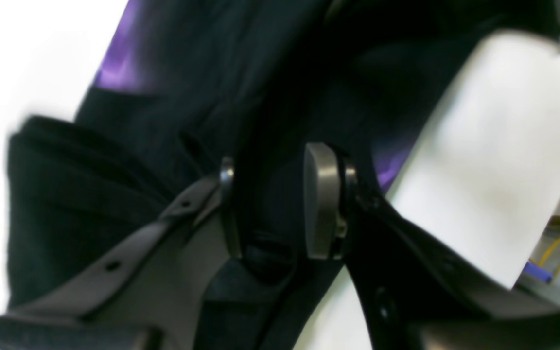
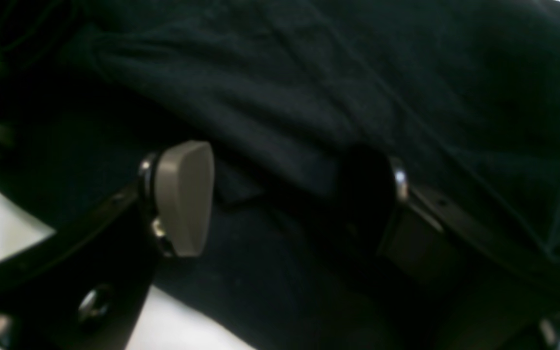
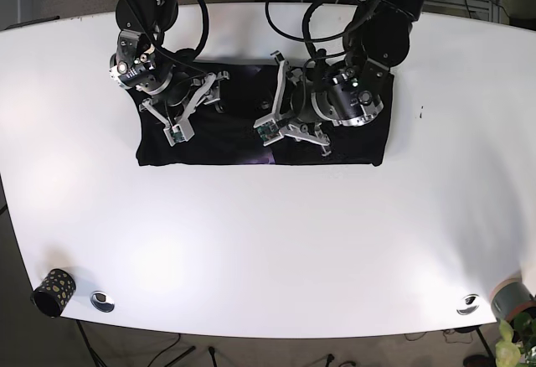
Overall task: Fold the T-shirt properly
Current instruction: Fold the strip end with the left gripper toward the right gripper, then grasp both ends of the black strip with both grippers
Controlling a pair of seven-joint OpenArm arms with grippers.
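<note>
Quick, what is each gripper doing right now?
Left gripper: part shut above the shirt, holding nothing.
Right gripper: open, fingers over the shirt, holding nothing.

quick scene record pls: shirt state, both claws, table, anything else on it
shirt: black T-shirt, partly folded into a wide band, flat on the table
left claw: pads a little apart, empty, above the shirt
right claw: open, pads apart, low over the shirt
table: white
other items: dotted black cup at the near corner on the right arm's side, far from the shirt
</note>
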